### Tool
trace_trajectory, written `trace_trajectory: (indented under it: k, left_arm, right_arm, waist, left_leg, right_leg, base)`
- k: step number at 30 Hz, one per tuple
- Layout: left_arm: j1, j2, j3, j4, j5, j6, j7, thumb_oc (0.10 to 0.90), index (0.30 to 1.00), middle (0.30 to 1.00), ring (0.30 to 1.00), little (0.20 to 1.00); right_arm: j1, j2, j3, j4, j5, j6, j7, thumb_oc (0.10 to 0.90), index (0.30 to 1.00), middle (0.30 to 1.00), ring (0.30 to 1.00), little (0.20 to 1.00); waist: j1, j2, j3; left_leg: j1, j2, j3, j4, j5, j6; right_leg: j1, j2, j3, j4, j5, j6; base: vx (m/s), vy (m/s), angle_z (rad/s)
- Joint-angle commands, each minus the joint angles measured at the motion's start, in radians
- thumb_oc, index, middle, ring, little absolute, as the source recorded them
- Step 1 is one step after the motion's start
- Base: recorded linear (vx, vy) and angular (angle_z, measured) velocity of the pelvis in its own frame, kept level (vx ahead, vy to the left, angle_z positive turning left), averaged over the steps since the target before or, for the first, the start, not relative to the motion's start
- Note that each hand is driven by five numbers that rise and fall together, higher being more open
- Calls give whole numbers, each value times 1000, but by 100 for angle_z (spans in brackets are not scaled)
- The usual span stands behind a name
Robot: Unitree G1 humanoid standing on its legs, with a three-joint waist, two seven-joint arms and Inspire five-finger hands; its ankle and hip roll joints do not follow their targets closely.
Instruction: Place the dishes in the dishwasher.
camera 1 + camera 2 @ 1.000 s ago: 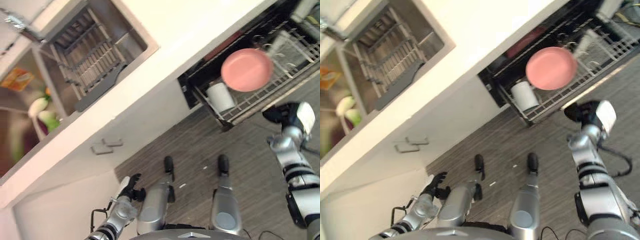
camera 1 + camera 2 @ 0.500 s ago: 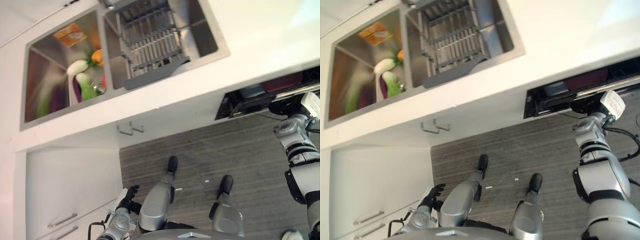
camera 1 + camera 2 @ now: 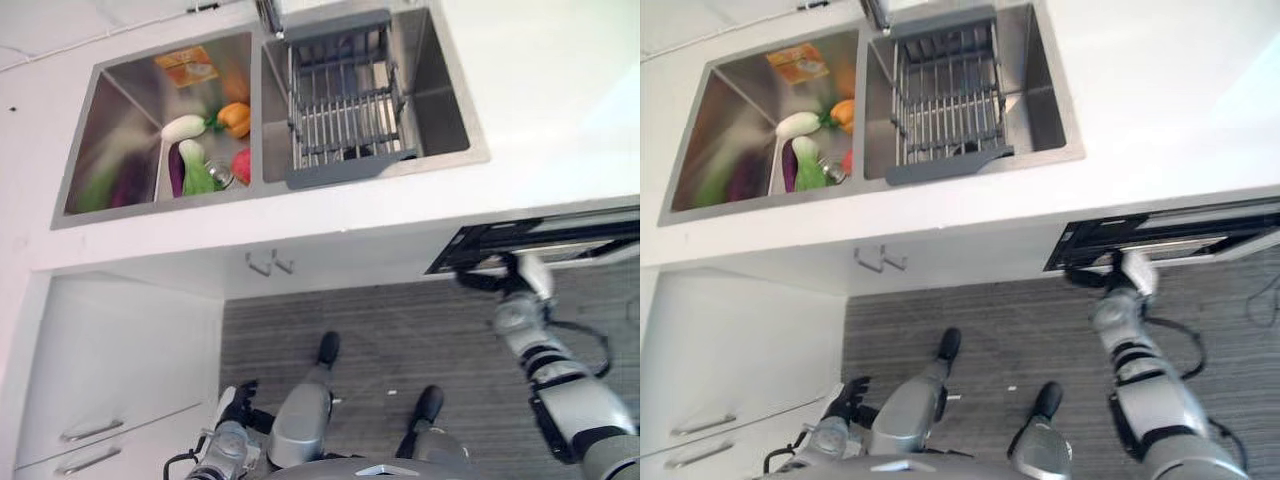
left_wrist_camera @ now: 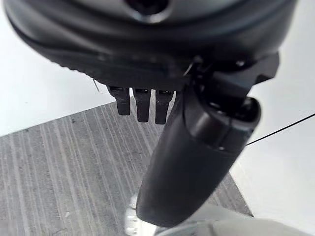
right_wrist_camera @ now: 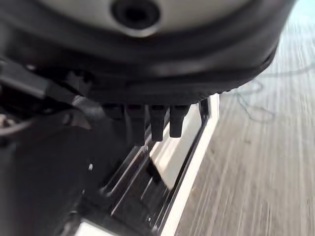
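The dishwasher [image 3: 540, 238] shows as a dark slot under the white counter at the right, with a wire rack edge just visible inside; I can make out no dishes in it. My right hand [image 3: 497, 280] hangs just below the slot's left end, fingers straight and holding nothing. In the right wrist view its fingers [image 5: 147, 123] point at the dark rack and the white front edge [image 5: 197, 157]. My left hand [image 3: 232, 405] hangs low by the cabinet at the lower left, relaxed and empty, its fingers [image 4: 142, 105] over the grey floor.
A double steel sink sits in the counter. The right basin holds a wire dish rack [image 3: 345, 110]; the left basin holds toy vegetables [image 3: 200, 150]. White drawers [image 3: 90, 430] stand at the lower left, and cupboard handles [image 3: 270, 265] jut out below the sink.
The camera has swung from the pulled-out rack with a pink plate and white cup to the sink. My right hand now sits further left against the dishwasher slot.
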Motion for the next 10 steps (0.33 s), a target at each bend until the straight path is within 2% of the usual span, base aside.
trace_trajectory:
  k: [1, 3, 4, 5, 9, 10]
  left_arm:
    - [-32, 36, -43, 97, 20, 18, -8, 800, 900, 900, 900, 900]
    - [-32, 39, -43, 96, 27, 18, -15, 800, 900, 900, 900, 900]
    - [-39, 36, -36, 79, 10, 7, -40, 800, 900, 900, 900, 900]
    - [-38, 36, -37, 79, 9, 6, -40, 800, 900, 900, 900, 900]
    - [-54, 27, -61, 47, 3, -7, -71, 800, 900, 900, 900, 900]
    - [-53, 27, -61, 47, 3, -7, -71, 800, 900, 900, 900, 900]
  right_arm:
    - [64, -4, -17, 44, 89, -9, 55, 800, 900, 900, 900, 900]
    - [106, 9, -19, 44, 87, -11, 64, 800, 900, 900, 900, 900]
    - [220, 43, -28, 68, 76, -11, 94, 800, 900, 900, 900, 900]
    - [223, 44, -28, 67, 75, -10, 94, 800, 900, 900, 900, 900]
    - [323, 50, -39, 150, 33, 17, 117, 800, 900, 900, 900, 900]
    - [324, 50, -39, 150, 32, 17, 117, 800, 900, 900, 900, 900]
  waist:
    - [37, -28, -68]
    - [30, -36, -72]
    - [-3, -57, -83]
    - [-2, -57, -84]
    - [-48, -75, -86]
    - [-47, -75, -86]
  left_leg:
    - [-10, -14, 28, 42, -63, 0]
    - [-6, -13, 30, 39, -65, 2]
    - [11, -10, 44, 31, -73, 7]
    - [13, -10, 45, 30, -73, 7]
    - [35, -5, 71, 25, -87, 12]
    - [35, -5, 72, 24, -88, 12]
  right_leg:
    - [-149, -58, 103, 253, -95, 10]
    - [-146, -56, 105, 248, -95, 12]
    - [-134, -49, 117, 226, -90, 15]
    - [-133, -49, 118, 225, -89, 15]
    - [-128, -42, 138, 205, -81, 18]
    - [-127, -42, 139, 205, -81, 18]
  base:
    - [89, -17, 31]
    - [72, 4, 14]
    - [60, 13, -4]
    - [70, 17, -10]
    - [26, 28, -28]
    - [20, 43, -13]
